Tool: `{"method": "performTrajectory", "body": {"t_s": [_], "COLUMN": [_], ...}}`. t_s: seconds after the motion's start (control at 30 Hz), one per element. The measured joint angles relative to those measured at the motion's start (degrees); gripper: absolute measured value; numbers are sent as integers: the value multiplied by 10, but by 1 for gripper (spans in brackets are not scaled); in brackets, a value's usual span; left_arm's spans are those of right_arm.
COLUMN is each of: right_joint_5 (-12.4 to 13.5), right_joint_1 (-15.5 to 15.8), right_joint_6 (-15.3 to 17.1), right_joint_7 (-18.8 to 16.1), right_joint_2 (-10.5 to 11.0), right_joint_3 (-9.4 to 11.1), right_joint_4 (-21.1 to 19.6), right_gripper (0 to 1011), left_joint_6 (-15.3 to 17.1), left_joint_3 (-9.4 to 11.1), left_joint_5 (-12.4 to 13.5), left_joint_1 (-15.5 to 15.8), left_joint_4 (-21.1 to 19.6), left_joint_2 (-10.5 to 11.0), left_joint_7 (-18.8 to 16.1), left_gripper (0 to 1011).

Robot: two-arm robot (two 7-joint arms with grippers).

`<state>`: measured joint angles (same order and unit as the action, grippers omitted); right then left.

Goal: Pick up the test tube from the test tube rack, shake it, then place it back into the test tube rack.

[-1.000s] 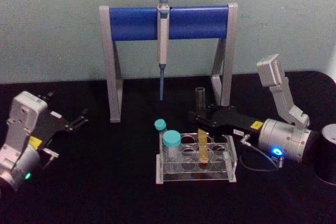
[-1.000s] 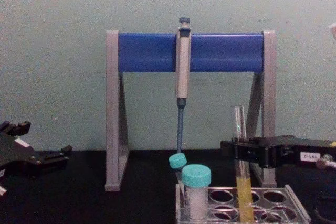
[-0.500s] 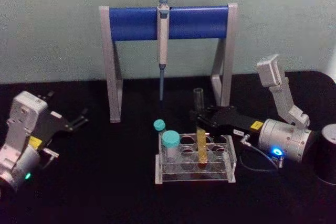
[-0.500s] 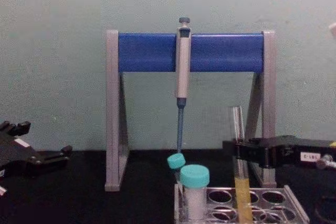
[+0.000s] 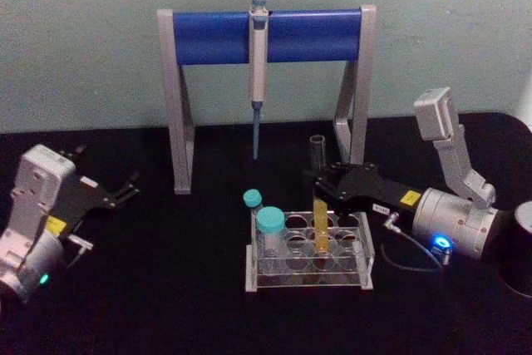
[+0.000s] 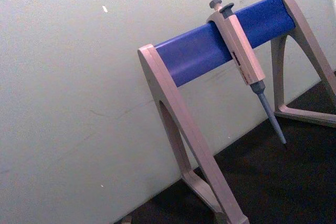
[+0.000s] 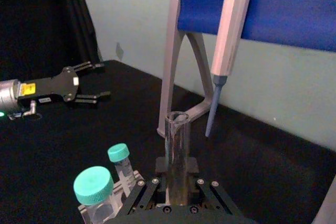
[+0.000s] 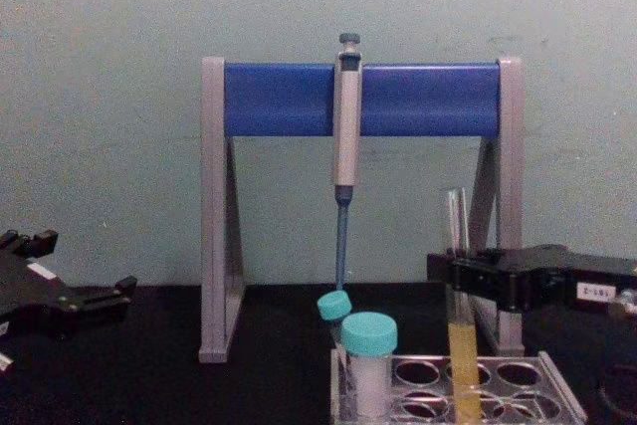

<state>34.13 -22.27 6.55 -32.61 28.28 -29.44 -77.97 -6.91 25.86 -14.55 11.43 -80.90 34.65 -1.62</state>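
Observation:
The test tube is a thin clear glass tube with yellow liquid in its lower part. It stands upright with its lower end in a hole of the clear test tube rack. My right gripper reaches in from the right and is shut on the tube's middle, above the liquid. In the chest view the right gripper clamps the test tube above the rack. The right wrist view has the test tube upright between the fingers. My left gripper rests open at the far left.
Behind the rack stands a tall grey stand with a blue crossbar, and a grey pipette hangs from it. Two teal-capped vials sit in the rack's left end. A black cylinder is at the right edge.
My right gripper has risen a little with the test tube, so the tube stands slightly higher in the rack. The left arm has not moved.

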Motion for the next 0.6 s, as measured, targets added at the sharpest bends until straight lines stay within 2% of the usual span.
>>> {"method": "performTrajectory", "body": {"t_s": [0.2,0.6], "right_joint_5": [-5,-3], "right_joint_1": [13,40], "right_joint_6": [-28,-84], "right_joint_7": [-2,-4], "right_joint_2": [5,14], "right_joint_3": [9,43], "right_joint_4": [-14,-68], "right_gripper": [224,225], "left_joint_6": [0,0], "left_joint_3": [0,0], "left_joint_5": [0,0], "left_joint_1": [0,0], "left_joint_4": [0,0], "left_joint_2": [0,0], "left_joint_7": [0,0], "left_gripper": [1010,1010]}}
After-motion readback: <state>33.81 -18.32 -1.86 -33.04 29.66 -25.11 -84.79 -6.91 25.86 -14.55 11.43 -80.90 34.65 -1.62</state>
